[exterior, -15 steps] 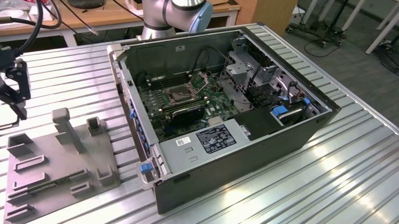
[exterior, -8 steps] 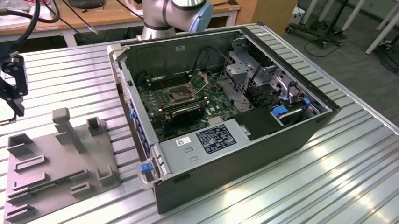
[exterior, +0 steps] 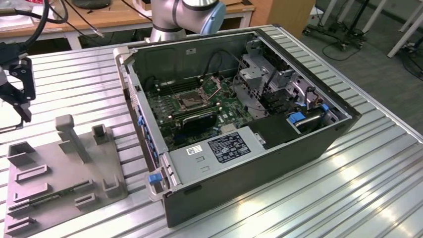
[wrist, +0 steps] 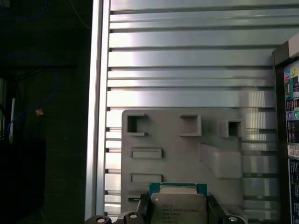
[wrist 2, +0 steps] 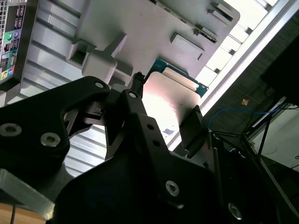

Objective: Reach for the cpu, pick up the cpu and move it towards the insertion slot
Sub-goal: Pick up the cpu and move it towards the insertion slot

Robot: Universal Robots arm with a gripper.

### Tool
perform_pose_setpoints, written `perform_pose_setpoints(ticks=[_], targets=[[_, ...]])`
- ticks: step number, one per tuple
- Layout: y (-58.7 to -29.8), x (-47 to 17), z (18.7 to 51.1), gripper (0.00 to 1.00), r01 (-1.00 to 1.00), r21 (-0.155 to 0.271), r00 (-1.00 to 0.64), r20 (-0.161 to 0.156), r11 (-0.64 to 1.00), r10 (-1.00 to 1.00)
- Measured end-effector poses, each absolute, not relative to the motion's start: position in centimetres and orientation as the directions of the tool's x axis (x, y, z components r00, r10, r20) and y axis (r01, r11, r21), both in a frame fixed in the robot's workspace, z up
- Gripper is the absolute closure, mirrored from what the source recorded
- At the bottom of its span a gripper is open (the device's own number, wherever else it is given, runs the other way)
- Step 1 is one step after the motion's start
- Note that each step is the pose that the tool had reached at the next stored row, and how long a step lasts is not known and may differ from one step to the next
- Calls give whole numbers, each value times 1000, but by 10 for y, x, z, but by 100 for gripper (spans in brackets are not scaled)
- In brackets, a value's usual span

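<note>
In both wrist views the cpu [wrist: 178, 208] [wrist 2: 164, 100], a pale silver square on a green backing, sits between the black fingers [wrist: 213, 208] of my gripper [wrist: 177, 211] [wrist 2: 166, 95], which is shut on its edges. In the exterior view the gripper [exterior: 21, 105] hangs at the far left, raised above the grey tray [exterior: 59, 173]. The insertion slot [exterior: 187, 100], a black square socket in a silvery frame, lies on the motherboard inside the open computer case [exterior: 231, 114], well off to the exterior view's right of the gripper.
The grey tray [wrist: 182, 149] has upright posts [exterior: 71, 136] and several recesses, one holding a narrow green strip [exterior: 56, 194]. The ribbed metal table [exterior: 370, 188] carries tray and case. The case's drive cage [exterior: 264, 79] and power supply [exterior: 225, 146] flank the socket.
</note>
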State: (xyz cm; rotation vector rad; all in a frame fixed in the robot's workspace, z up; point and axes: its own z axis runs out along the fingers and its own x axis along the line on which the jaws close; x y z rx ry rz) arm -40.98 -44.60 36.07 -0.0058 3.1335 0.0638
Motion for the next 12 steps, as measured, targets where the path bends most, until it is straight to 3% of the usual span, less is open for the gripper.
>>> perform_pose_setpoints(ticks=[12], targets=[[-446, -400, 361, 45, -4, 40, -1000, -7, 999, -4]])
